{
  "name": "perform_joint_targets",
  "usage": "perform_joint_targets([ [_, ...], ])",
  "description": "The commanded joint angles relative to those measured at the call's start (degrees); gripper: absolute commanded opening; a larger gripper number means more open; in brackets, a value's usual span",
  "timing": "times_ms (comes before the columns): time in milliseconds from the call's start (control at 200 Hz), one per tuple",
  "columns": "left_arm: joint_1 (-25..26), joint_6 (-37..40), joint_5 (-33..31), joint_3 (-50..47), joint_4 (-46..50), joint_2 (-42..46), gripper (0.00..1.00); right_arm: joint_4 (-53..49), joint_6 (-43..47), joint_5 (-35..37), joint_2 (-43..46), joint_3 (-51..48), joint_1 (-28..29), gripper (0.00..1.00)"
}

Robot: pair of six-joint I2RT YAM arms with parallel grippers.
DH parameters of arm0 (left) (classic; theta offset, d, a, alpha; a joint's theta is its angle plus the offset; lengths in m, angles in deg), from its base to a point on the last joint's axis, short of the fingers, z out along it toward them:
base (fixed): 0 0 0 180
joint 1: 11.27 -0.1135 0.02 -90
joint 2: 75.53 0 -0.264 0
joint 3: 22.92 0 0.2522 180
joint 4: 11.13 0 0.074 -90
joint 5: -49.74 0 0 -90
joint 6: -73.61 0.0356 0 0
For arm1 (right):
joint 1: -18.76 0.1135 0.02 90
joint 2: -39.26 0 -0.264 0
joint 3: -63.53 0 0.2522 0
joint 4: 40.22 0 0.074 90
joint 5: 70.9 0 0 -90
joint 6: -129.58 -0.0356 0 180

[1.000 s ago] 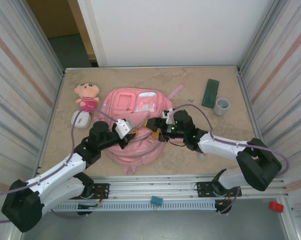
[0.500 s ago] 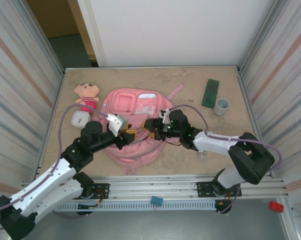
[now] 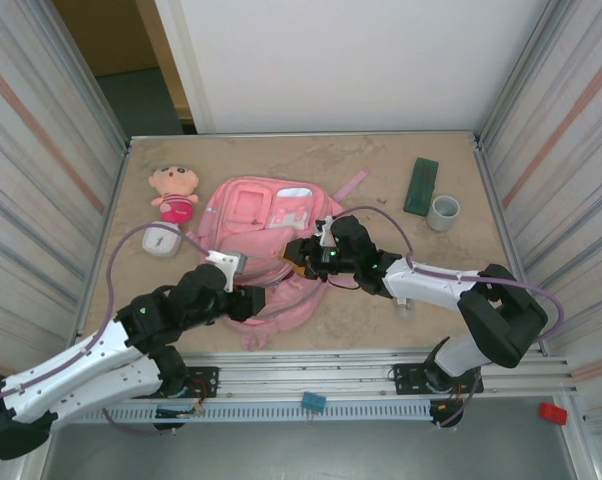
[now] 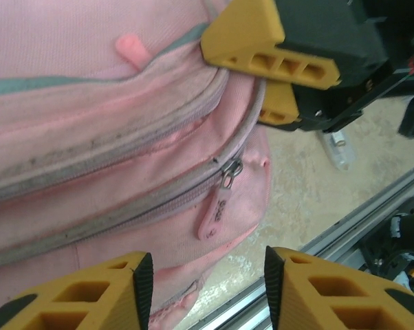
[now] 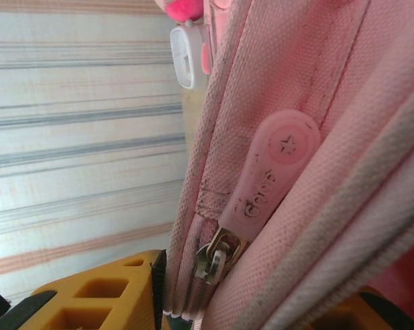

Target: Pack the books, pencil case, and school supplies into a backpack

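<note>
The pink backpack (image 3: 261, 215) lies flat mid-table. My right gripper (image 3: 299, 250) is shut on the fabric fold beside its zip (image 5: 193, 227), with a pink zipper pull (image 5: 269, 175) just above the fingers. In the left wrist view those yellow fingers (image 4: 262, 41) pinch the bag's seam. My left gripper (image 4: 207, 289) hangs open over the backpack's near edge (image 3: 253, 298), nothing between its pads; a second pink zipper pull (image 4: 217, 210) lies just beyond them. The dark green pencil case (image 3: 420, 186) rests at the far right. A small white tube (image 3: 406, 304) lies right of the bag. The book is out of view.
A pink-and-tan plush doll (image 3: 176, 194) and a small white object (image 3: 161, 240) sit left of the backpack. A grey ring-shaped cylinder (image 3: 443, 212) stands by the pencil case. The aluminium rail (image 4: 344, 227) runs along the near table edge, close to the left gripper.
My left arm has drawn back towards the near left, its gripper sliding from the backpack's middle to its near edge. The right gripper has edged slightly left, still pinching the bag.
</note>
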Motion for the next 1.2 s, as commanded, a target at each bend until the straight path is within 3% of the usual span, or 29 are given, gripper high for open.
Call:
perform_joint_targets([
  [0,2.12,-6.21,-6.27,2.66,2.53,-3.01,0.47,1.38,2.58,0.55,-0.33,2.73,1.0,0.37],
  [406,6.49,-6.47,-10.05,9.32,1.67,-16.97,0.52,-1.34,4.65,0.14,1.25,3.08,1.36,0.36],
  [747,6.8,-6.41,-14.15,11.7,4.32,-23.31,0.51,-1.61,5.95,-0.22,3.02,2.87,1.45,0.36],
  [1193,6.92,-8.98,-11.51,9.57,3.37,-25.2,0.37,-0.81,6.05,0.52,3.49,2.5,1.44,0.32],
])
